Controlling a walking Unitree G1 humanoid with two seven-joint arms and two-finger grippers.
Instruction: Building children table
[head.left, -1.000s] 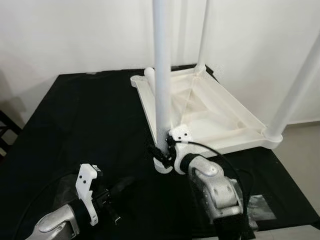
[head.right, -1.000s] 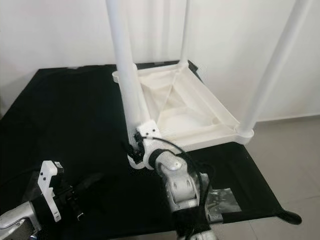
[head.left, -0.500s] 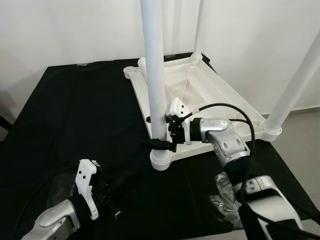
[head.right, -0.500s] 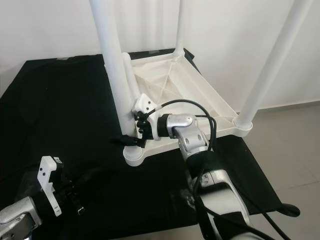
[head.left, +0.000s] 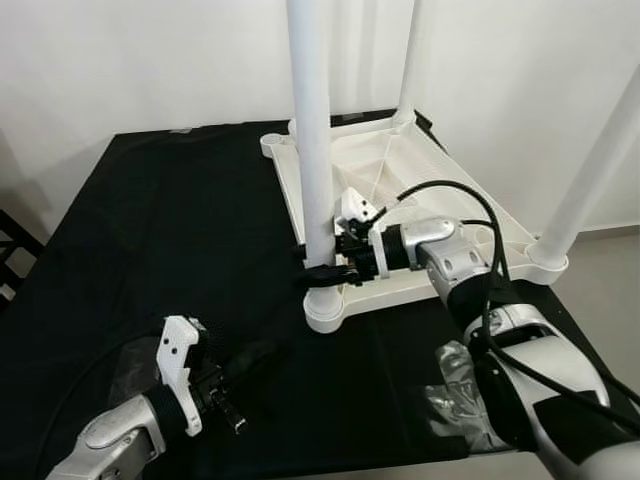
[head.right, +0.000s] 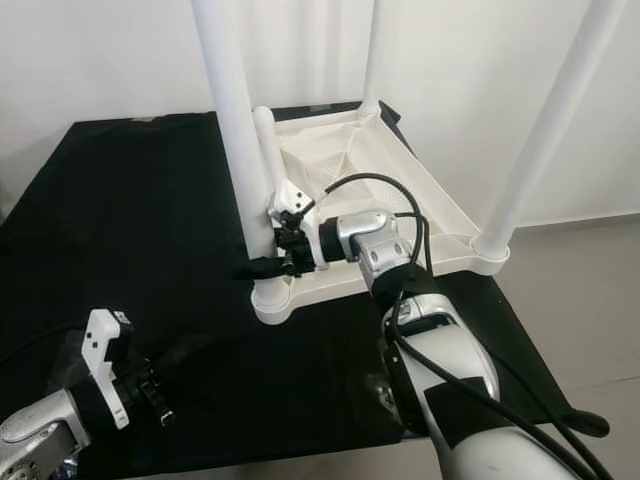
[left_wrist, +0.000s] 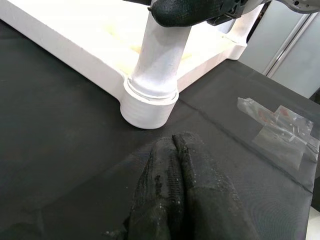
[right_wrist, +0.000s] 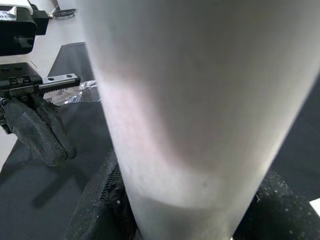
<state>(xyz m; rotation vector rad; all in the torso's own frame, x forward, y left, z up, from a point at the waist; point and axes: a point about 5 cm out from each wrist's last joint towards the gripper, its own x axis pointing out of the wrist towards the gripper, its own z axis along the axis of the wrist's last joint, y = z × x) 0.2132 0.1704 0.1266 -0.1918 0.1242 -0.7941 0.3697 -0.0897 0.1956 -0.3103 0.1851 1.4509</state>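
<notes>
A white children's table (head.left: 420, 205) lies upside down on black cloth, three legs pointing up. My right gripper (head.left: 322, 270) is shut on the near-left leg (head.left: 312, 130), just above its corner socket (head.left: 328, 308). In the right wrist view, black fingers (right_wrist: 97, 202) press either side of that leg (right_wrist: 190, 100). My left gripper (head.left: 262, 357) hangs low over the cloth, short of the socket, fingers (left_wrist: 180, 190) shut together on nothing. The left wrist view looks at the socket (left_wrist: 149, 105).
Two more legs stand at the far corner (head.left: 408, 60) and the right corner (head.left: 590, 170). Another white tube (head.right: 268, 150) lies along the tabletop's left rim. A clear plastic bag (head.left: 458, 385) lies at the cloth's front right. Grey floor (head.left: 600, 300) drops off beyond the right edge.
The camera has shifted. My right arm has stretched out while its gripper has moved higher up the leg. My left gripper has barely moved.
</notes>
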